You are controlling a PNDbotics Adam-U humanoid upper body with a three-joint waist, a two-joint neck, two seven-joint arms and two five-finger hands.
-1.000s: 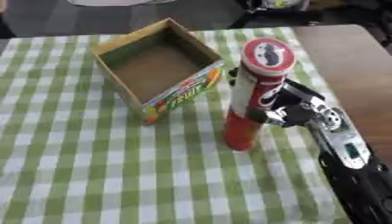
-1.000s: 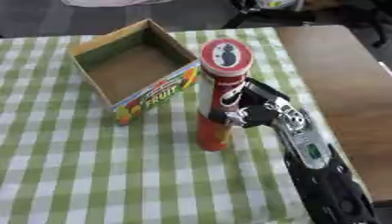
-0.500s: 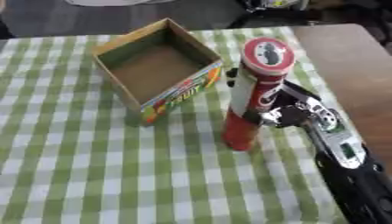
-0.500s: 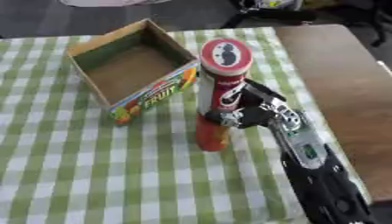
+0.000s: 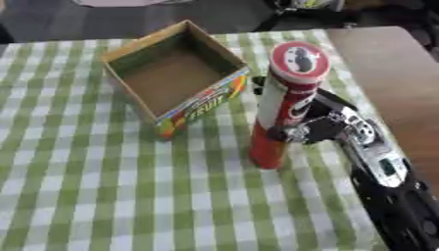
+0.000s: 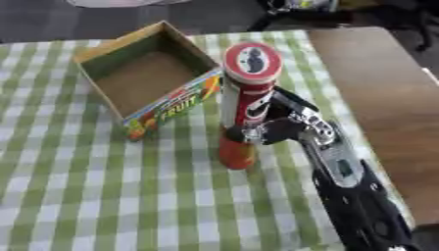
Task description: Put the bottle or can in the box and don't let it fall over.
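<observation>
A tall red can (image 5: 283, 105) with a round lid stands upright on the green checked cloth, just right of the box. The box (image 5: 176, 76) is an open cardboard one with a "FRUIT" print on its front wall, and nothing lies inside it. My right hand (image 5: 330, 125) comes in from the lower right and has its fingers spread open round the can's middle. The can's base still looks to rest on the cloth. My left hand shows in neither view.
The green and white checked cloth (image 5: 77, 186) covers most of the table. A bare brown strip of table (image 5: 386, 73) runs along the right side. Dark clutter lies beyond the far edge.
The can stands just as upright as a second ago. My right hand has stayed open round it, and the box has not moved.
</observation>
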